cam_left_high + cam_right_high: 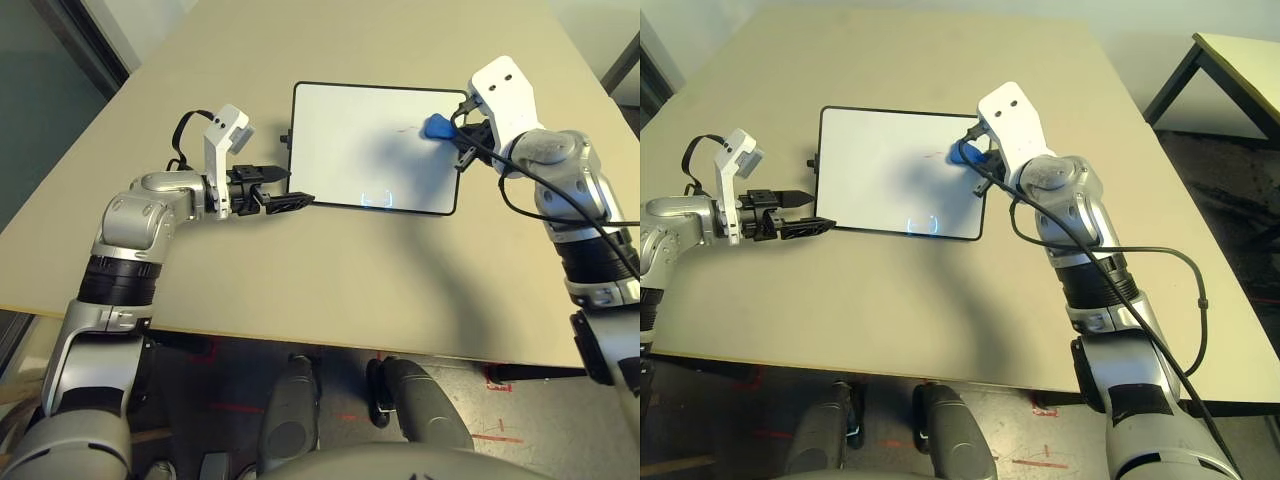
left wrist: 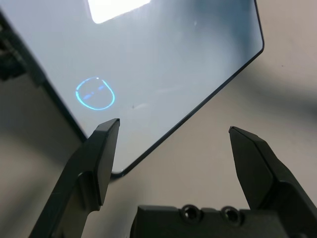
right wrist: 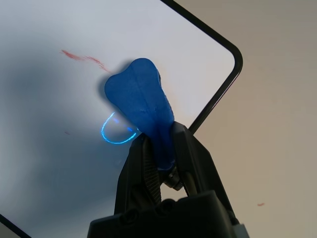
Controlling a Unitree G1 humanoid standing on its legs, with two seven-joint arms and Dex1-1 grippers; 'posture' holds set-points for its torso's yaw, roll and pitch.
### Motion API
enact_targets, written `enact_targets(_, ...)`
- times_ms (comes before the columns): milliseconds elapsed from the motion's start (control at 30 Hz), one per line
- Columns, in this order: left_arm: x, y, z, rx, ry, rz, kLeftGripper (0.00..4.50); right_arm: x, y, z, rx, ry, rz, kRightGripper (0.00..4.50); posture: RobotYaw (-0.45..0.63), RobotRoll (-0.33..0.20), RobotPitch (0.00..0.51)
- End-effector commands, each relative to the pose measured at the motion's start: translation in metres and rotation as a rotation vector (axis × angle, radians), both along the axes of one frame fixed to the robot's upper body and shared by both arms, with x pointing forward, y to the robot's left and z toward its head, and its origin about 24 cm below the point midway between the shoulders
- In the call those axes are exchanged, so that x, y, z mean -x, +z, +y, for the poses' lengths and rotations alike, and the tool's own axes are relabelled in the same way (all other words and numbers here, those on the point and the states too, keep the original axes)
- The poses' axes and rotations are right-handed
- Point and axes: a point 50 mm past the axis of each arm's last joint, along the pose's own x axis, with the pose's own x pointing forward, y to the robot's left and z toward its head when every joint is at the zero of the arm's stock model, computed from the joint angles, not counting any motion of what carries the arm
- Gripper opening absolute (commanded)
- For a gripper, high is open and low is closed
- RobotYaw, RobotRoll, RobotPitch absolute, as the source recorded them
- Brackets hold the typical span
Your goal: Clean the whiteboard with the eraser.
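The whiteboard (image 1: 360, 120) lies flat on the tan table, white with a thin black frame. My right gripper (image 3: 161, 148) is shut on the blue eraser (image 3: 141, 101), whose wide end rests on the board near its far right corner (image 1: 437, 127). Faint red marker strokes (image 3: 81, 58) lie just left of the eraser. My left gripper (image 1: 298, 186) is open at the board's near left corner, low over the table. In the left wrist view that corner (image 2: 124, 168) sits between the spread fingers (image 2: 101, 158).
A small black knob (image 1: 288, 135) sticks out of the board's left short side. The table's front edge (image 1: 300, 340) runs close to my body. A black cable (image 1: 1140, 255) loops off my right forearm. Another table (image 1: 1240, 50) stands at the far right.
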Motion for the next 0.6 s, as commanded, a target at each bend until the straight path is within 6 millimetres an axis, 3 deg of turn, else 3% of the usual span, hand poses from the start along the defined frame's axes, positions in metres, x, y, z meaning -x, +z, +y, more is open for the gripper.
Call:
enact_targets(33, 0.0, -0.001, 0.0, -0.01, -0.003, 0.008, 4.5, 0.001, -0.021, 0.016, 0.017, 0.043, 0.086, 0.55, -0.11, 0.0, 0.149)
enact_targets(600, 0.001, -0.005, -0.002, -0.001, -0.006, 0.012, 4.5, -0.012, -0.015, 0.047, 0.032, 0.127, 0.067, 0.55, -0.11, 0.0, 0.147)
